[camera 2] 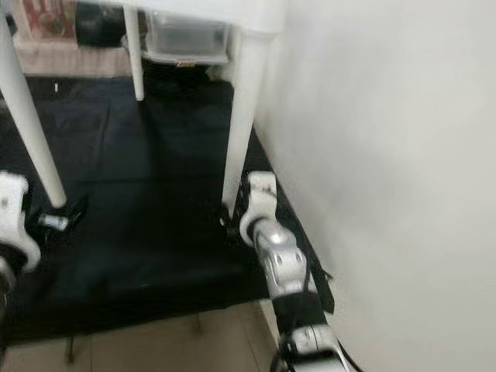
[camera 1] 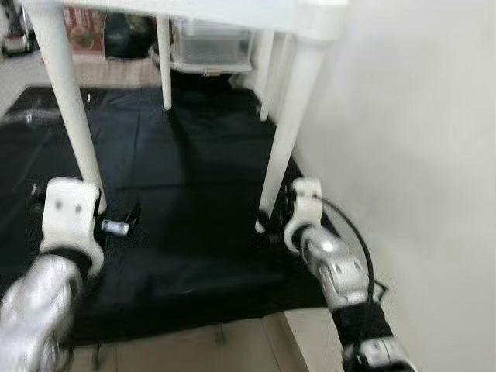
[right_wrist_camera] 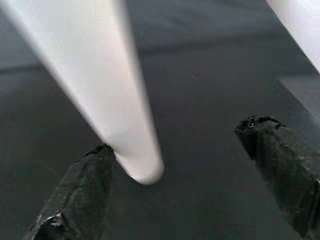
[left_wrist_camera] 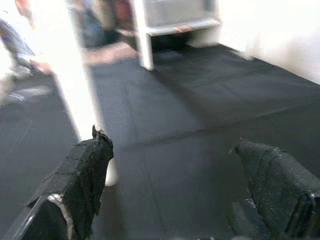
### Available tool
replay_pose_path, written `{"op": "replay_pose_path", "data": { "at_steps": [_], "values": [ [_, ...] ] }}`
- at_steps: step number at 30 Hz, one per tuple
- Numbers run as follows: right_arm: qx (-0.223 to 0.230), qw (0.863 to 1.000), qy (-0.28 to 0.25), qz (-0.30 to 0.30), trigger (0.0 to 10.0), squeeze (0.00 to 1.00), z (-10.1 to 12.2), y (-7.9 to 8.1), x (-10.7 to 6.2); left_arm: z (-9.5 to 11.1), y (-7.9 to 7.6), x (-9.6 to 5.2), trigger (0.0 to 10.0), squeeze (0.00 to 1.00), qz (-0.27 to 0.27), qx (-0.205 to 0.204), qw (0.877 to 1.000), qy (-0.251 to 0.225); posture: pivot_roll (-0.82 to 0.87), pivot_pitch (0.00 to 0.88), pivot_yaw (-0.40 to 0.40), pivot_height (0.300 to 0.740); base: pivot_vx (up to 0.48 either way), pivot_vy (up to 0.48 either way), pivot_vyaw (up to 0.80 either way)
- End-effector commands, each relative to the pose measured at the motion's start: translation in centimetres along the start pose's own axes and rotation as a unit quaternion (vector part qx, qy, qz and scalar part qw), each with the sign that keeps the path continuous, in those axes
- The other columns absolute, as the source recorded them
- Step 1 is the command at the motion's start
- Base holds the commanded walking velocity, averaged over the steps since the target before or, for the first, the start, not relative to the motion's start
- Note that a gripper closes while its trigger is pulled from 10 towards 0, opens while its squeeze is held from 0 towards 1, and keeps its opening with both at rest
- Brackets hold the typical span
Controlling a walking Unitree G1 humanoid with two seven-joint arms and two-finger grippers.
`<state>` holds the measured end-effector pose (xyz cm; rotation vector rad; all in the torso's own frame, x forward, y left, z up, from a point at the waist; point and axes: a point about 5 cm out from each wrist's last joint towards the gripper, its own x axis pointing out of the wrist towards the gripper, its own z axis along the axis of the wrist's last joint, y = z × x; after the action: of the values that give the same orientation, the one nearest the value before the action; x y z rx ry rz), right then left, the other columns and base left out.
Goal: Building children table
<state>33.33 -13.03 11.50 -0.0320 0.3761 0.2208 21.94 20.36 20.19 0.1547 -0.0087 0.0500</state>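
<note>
My right gripper is spread wide, one finger touching the foot of a white plastic table leg. My left gripper is spread too, beside another leg. The white plastic children's table stands upright on a black-covered table top next to a white wall, legs long axis near vertical, feet down.

A black cover lies over a raised table top across mid-frame; the white table stands upright on it on its legs.
</note>
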Motion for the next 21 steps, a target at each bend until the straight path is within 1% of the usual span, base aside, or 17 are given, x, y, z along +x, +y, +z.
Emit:
{"op": "replay_pose_path", "data": {
  "at_steps": [1,3,4,7,10,13,15,16,17,18,20,21],
  "values": [
    [0.009,1.0,-0.011,-0.007,10.0,1.0,0.4,-0.8,-0.9,-0.2,-0.9,-0.3,10.0,0.0,-0.002,-0.004,1.0,0.005,0.12,0.0,-0.127,0.74,0.0,0.0,0.0],
    [0.01,1.0,-0.025,-0.005,10.0,1.0,0.8,-1.1,-1.9,-0.3,-1.3,-0.5,10.0,0.0,0.001,-0.008,1.0,0.005,0.12,0.0,-0.126,0.74,0.0,0.0,0.0],
    [0.01,1.0,-0.025,-0.005,10.0,1.0,0.8,-1.1,-1.9,-0.3,-1.3,-0.5,10.0,0.0,0.001,-0.008,1.0,0.005,0.12,0.0,-0.126,0.74,0.0,0.0,0.0],
    [0.01,0.999,-0.038,0.003,10.0,1.0,1.2,-1.2,-3.0,-0.5,-1.9,-0.8,10.0,0.0,-0.001,-0.025,1.0,0.004,0.11,0.0,-0.12,0.74,0.0,0.0,0.0],
    [-0.015,0.997,-0.072,0.006,10.0,1.0,1.8,-1.4,-4.2,-1.4,-3.3,-1.6,10.0,0.0,-0.011,-0.051,0.999,0.017,0.09,0.0,-0.115,0.74,-0.089,0.0,0.0],
    [-0.016,0.997,-0.079,0.004,10.0,1.0,2.1,-1.4,-4.4,-1.6,-3.6,-1.8,10.0,0.0,-0.012,-0.054,0.998,0.02,0.09,0.0,-0.115,0.74,-0.266,0.0,0.0],
    [-0.014,0.996,-0.086,-0.001,10.0,1.0,2.6,-1.3,-4.4,-1.8,-4.0,-2.1,10.0,0.0,-0.007,-0.065,0.998,0.026,0.1,0.0,-0.117,0.74,-0.352,0.0,0.0],
    [-0.017,0.996,-0.086,-0.002,10.0,0.76,2.8,-1.2,-4.4,-1.9,-4.1,-2.1,10.0,0.0,-0.006,-0.067,0.997,0.028,0.1,0.0,-0.122,0.74,-0.398,0.0,0.0],
    [-0.019,0.996,-0.085,-0.003,10.0,0.76,2.9,-1.2,-4.3,-2.0,-4.2,-2.2,10.0,0.0,-0.006,-0.067,0.997,0.029,0.1,0.0,-0.122,0.74,-0.398,0.0,0.0],
    [-0.02,0.996,-0.084,-0.002,10.0,0.28,2.9,-1.1,-4.4,-2.0,-4.2,-2.1,10.0,0.0,-0.005,-0.066,0.997,0.029,0.1,0.0,-0.124,0.74,-0.409,0.0,0.0],
    [-0.024,0.996,-0.085,0.0,10.0,0.28,3.0,-1.1,-4.4,-2.0,-4.2,-2.1,10.0,0.0,-0.004,-0.066,0.997,0.029,0.1,0.0,-0.126,0.74,-0.409,0.0,0.0],
    [-0.028,0.996,-0.085,0.0,10.0,0.0,3.0,-1.1,-4.4,-2.1,-4.1,-2.1,10.0,0.0,-0.002,-0.065,0.997,0.03,0.1,0.0,-0.127,0.74,-0.401,0.0,0.0]
  ]
}}
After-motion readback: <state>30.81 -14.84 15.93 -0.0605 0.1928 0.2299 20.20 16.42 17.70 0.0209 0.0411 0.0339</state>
